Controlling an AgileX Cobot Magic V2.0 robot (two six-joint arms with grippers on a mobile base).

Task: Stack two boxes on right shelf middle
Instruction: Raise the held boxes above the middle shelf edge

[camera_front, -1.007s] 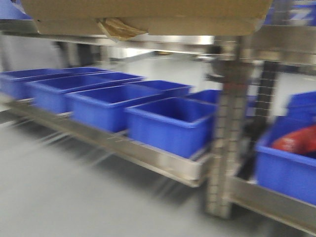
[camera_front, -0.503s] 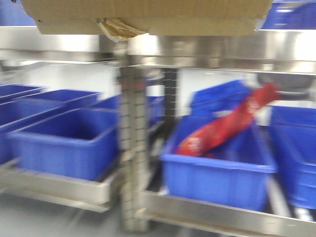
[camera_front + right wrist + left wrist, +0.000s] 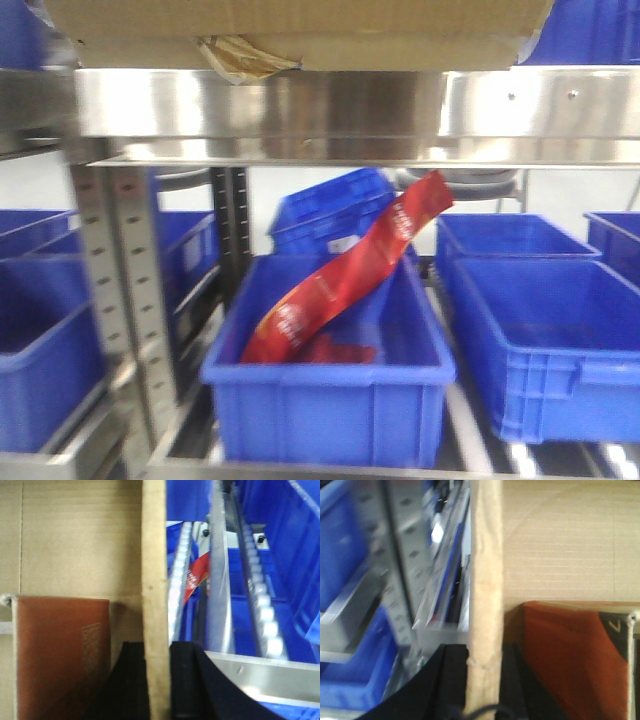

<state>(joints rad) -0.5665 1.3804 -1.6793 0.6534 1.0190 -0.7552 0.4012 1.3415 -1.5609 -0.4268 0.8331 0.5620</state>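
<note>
Although only black finger stubs show in each wrist view, the left gripper [image 3: 484, 675] looks clenched on one upright wall of the large plain brown corrugated cardboard box [image 3: 300, 25], with a dark finger [image 3: 451, 680] on either side of the edge-on wall. The right gripper [image 3: 156, 675] pinches the opposite wall the same way. The box hangs between the two arms, its underside filling the top of the front view, a curl of yellowish tape [image 3: 240, 58] peeling beneath it.

What has changed is the backdrop, not the grasp. A second ago the front camera faced a motion-smeared row of bins on the left rack. Half a second ago the perforated steel post [image 3: 110, 290] stood mid-frame; now it sits at the left and the picture is nearly sharp. The box keeps its place in the frame throughout. I judge that the base has swung to the right rack and has almost settled. The shiny stainless-steel shelf [image 3: 300, 105], with its mirror-like front lip, now lies just under the box's bottom edge. Lower down, a red foil packet [image 3: 350, 275] leans in a blue plastic bin [image 3: 330, 400].

Much stays hidden. The fingertips and the box's top are cut off. The shelf deck is behind the lip, so I cannot tell whether the box is over it or just in front. A flat rust-orange item [image 3: 570, 660] lies inside the box; whether it is the second box is unclear.
</note>
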